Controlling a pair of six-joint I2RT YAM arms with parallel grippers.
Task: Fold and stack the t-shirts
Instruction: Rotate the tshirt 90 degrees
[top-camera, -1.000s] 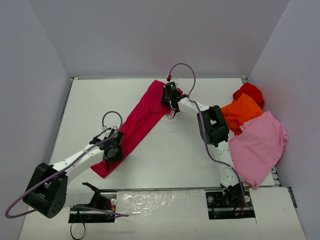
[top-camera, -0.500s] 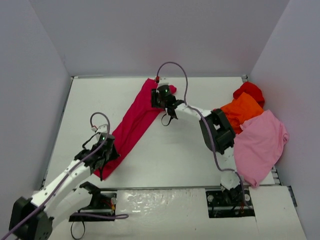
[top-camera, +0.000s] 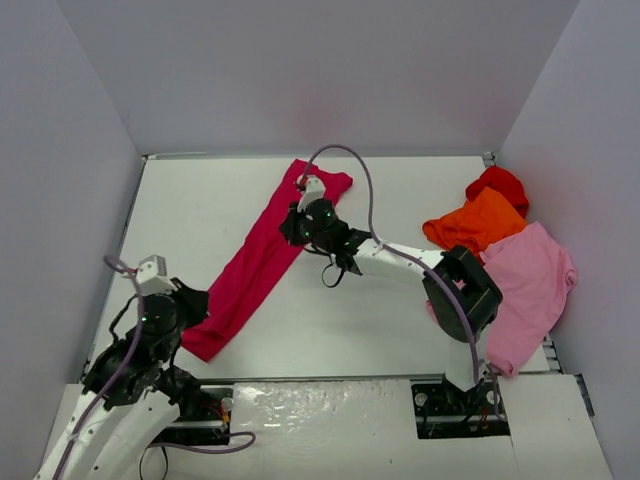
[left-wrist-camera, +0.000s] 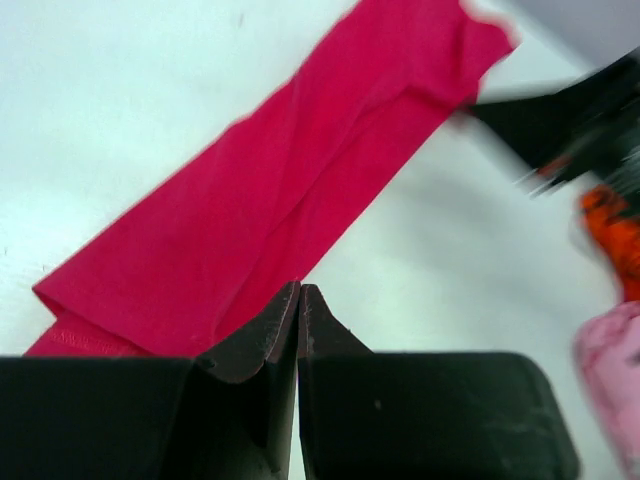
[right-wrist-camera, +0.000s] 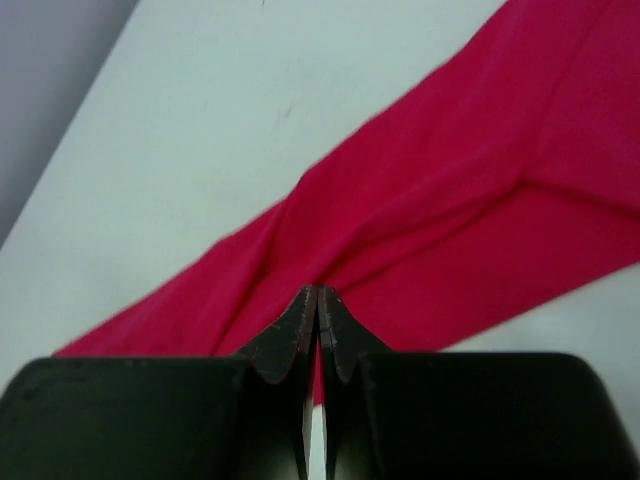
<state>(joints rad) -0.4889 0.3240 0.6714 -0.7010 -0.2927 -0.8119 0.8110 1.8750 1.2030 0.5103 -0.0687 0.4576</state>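
The crimson-magenta t-shirt (top-camera: 262, 258) lies folded into a long narrow strip, running diagonally from the far middle of the table to the near left. It also fills the left wrist view (left-wrist-camera: 300, 170) and the right wrist view (right-wrist-camera: 450, 200). My left gripper (top-camera: 195, 302) (left-wrist-camera: 298, 287) is shut and empty, just short of the strip's near end. My right gripper (top-camera: 291, 227) (right-wrist-camera: 317, 291) is shut over the strip's right edge near its far end. I see no cloth between its fingers.
Three more t-shirts are heaped at the right: a red one (top-camera: 498, 184) farthest back, an orange one (top-camera: 478, 222) in front of it, and a larger light pink one (top-camera: 520, 290) spread toward the right edge. White walls close in the table on three sides.
My left arm has pulled back to the near left, off the shirt's lower end. My right gripper has slid from the shirt's far end down-left along its edge. The strip shifted slightly left.
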